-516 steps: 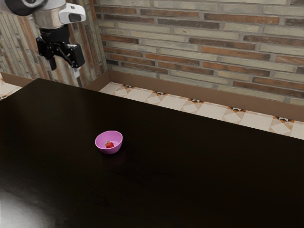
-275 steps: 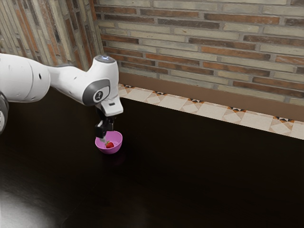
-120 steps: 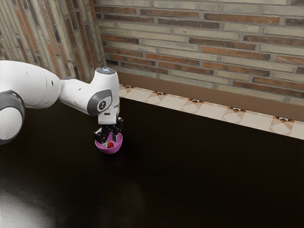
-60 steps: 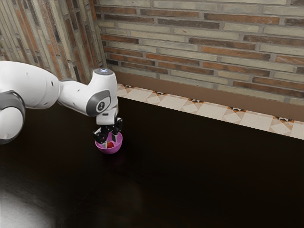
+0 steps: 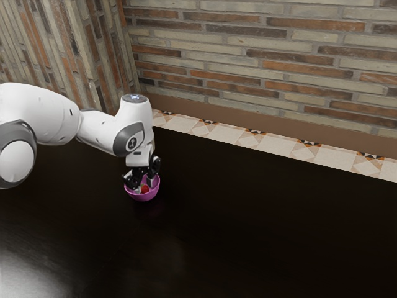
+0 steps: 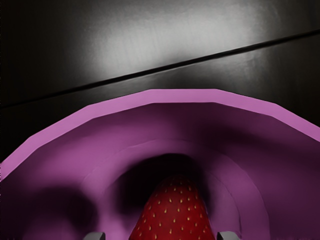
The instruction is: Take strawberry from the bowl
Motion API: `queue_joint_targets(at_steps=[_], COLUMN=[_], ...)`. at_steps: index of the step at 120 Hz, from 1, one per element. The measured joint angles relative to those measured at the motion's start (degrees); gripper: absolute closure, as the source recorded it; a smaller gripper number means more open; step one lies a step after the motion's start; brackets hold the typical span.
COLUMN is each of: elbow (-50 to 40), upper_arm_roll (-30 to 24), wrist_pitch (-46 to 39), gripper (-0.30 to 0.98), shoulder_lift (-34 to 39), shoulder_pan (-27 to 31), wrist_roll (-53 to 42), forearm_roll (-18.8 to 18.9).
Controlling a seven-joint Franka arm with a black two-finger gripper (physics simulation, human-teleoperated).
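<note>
Two jaws stand apart — strawberry [image 6: 172, 215] between (inside the bowl [image 5: 143, 197]).

the black two-finger gripper [image 5: 144, 187], first high at the exterior view's upper left and well apart from the pink bowl [image 5: 142, 197], then just above its rim, has come down inside it. its fingers now stand on either side of the red strawberry [image 5: 145, 190], partly hiding it in the exterior view. the white robot arm [image 5: 46, 113] now stretches over the black table [image 5: 267, 230], its hand slightly lower than a moment ago.
</note>
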State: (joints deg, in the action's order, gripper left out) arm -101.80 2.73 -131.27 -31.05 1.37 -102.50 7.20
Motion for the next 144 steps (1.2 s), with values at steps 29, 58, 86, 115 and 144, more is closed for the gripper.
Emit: queue_joint_targets(at_steps=[29, 58, 86, 115, 144], elbow=[-0.23, -9.02, -23.24, -30.55, -30.68], upper_arm_roll=[0.0, -0.09, -1.77, -2.46, -2.46], wrist_pitch=[-1.05, -1.82, -2.17, -2.68, -5.02], gripper=[0.52, 0.56, 0.57, 0.58, 0.57], shoulder_lift=[0.67, 11.17, 25.46, 27.97, 24.23], shoulder_pan=[0.03, -1.2, -8.09, -13.7, -11.55], wrist_roll=[-0.28, 0.37, 4.68, 11.82, 17.0], forearm_roll=[-0.41, -1.61, -1.86, -2.26, -2.55])
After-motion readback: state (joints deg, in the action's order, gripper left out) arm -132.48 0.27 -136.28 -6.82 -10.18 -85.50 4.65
